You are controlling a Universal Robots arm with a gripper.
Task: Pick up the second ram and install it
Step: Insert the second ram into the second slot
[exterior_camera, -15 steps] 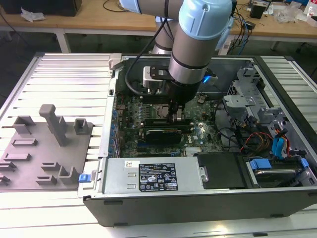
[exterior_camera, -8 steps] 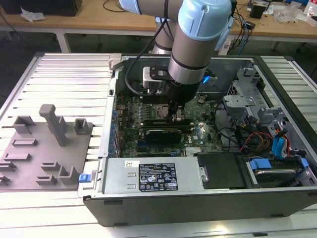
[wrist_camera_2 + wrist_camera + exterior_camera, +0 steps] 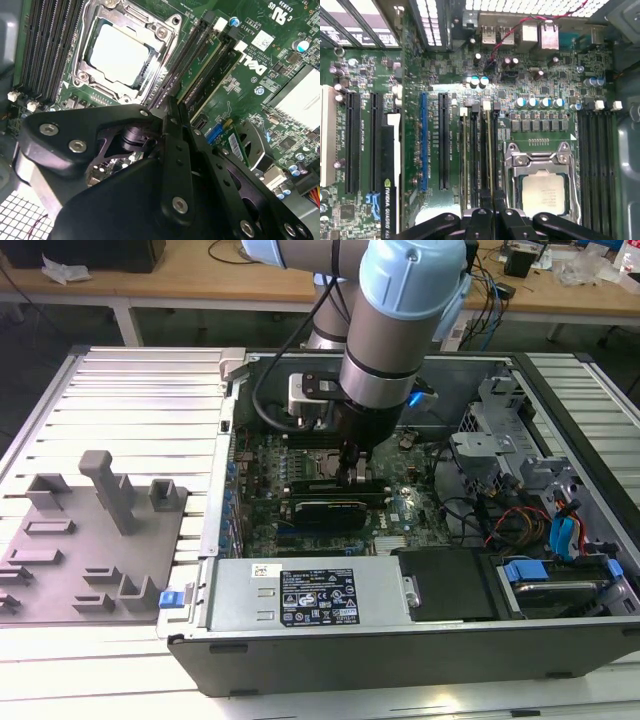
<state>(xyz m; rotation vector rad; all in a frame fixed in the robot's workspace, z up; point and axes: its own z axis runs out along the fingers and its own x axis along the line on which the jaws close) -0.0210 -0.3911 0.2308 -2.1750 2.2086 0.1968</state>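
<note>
Slatted metal table (image 3: 130, 390) fills the exterior view's left, the open case (image 3: 400, 640) at centre; my claw (image 3: 357, 473) reaches straight down onto the board beside the CPU (image 3: 543, 190), fingers pressed together on the second ram (image 3: 489, 150), which stands edge-down in its slot at lower centre; I judge it wants even, vertical pressure, both ends seating together, no tilt.

Arm (image 3: 395, 330) reaching straight down, wrist vertical, gripper (image 3: 356, 476) pointing downward, fingers (image 3: 492, 207) pressing together, nearly closed.
</note>
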